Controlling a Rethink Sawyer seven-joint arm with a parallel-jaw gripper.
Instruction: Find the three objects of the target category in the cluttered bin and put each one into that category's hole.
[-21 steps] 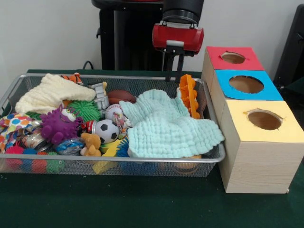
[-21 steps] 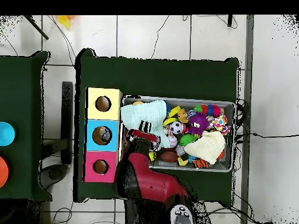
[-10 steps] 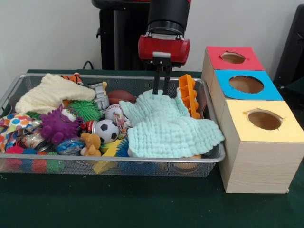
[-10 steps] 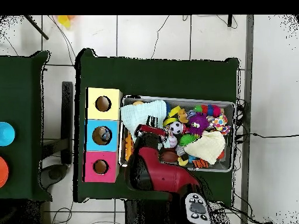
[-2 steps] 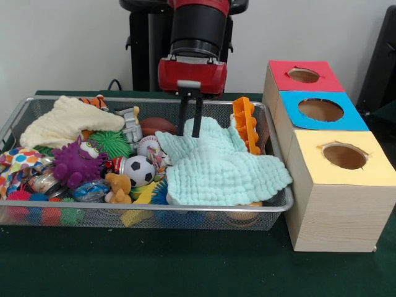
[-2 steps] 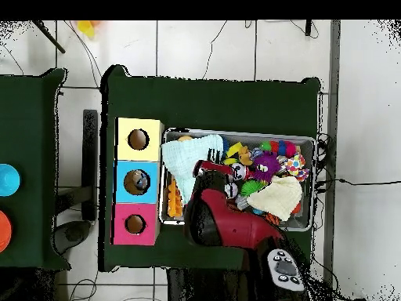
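My gripper (image 5: 189, 133) hangs open with nothing between its two black fingers. Its tips are at the far left edge of a mint cloth (image 5: 223, 167) that covers the right half of the mesh bin (image 5: 154, 209). Just left of the fingers lie a brown football (image 5: 158, 125) and a baseball (image 5: 148, 146), with a soccer ball (image 5: 137, 170) nearer the front. In the overhead view the gripper (image 6: 205, 167) sits beside the mint cloth (image 6: 188, 155). Whatever lies under the cloth is hidden.
An orange toy (image 5: 246, 124) stands at the bin's right wall. A cream cloth (image 5: 68, 120), purple monster (image 5: 75, 164), green spiky ball (image 5: 111, 143) and teddy (image 5: 117, 187) fill the left. Right of the bin are the red (image 5: 303, 75), blue (image 5: 320, 109) and yellow (image 5: 344, 156) holes.
The arm has swung left along the bin's far side, from beside the orange toy to the mint cloth's left edge, and dropped a little. The gripper stays open; no object has moved.
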